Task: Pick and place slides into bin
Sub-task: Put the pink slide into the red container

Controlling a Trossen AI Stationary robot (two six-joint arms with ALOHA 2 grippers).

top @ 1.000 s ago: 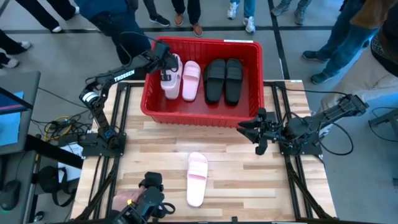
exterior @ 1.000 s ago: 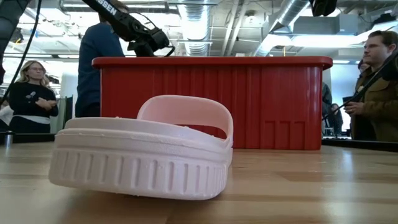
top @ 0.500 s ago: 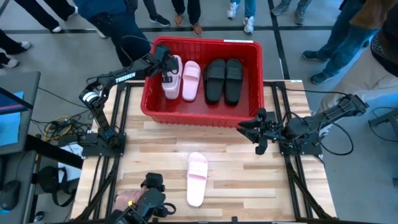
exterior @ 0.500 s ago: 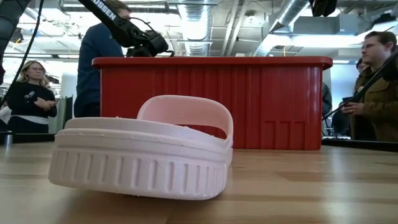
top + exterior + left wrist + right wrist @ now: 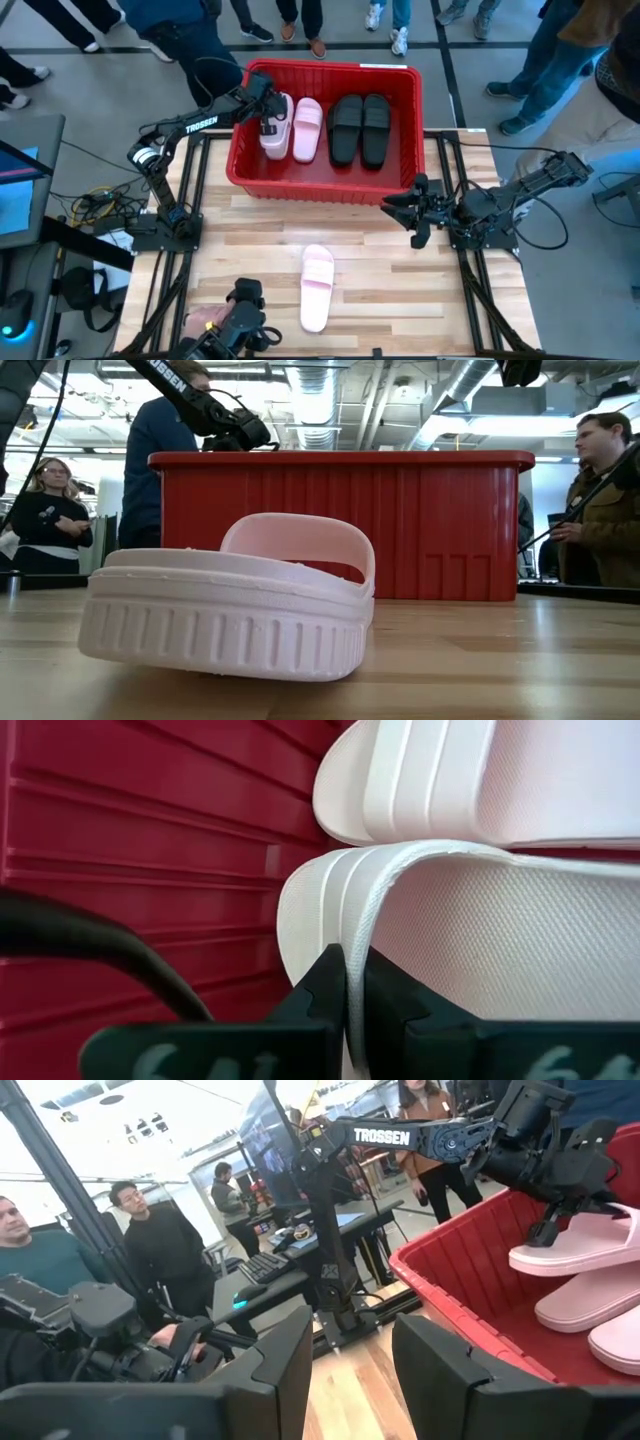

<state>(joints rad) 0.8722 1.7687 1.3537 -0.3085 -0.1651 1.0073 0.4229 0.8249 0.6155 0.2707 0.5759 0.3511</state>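
left claw (image 5: 268, 112) pinches a pink slide's (image 5: 274, 128) strap edge over the bin's (image 5: 320, 190) left end; right claw (image 5: 392, 207) waits agape beside the bin's near-right corner.

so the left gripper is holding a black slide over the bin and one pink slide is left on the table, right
Not quite. The slide in the left gripper is pale pink, not black; the left wrist view shows its fingers clamped on the pink strap's edge. The two black slides already lie in the bin. The rest holds: one pink slide remains on the table, as the high view shows.
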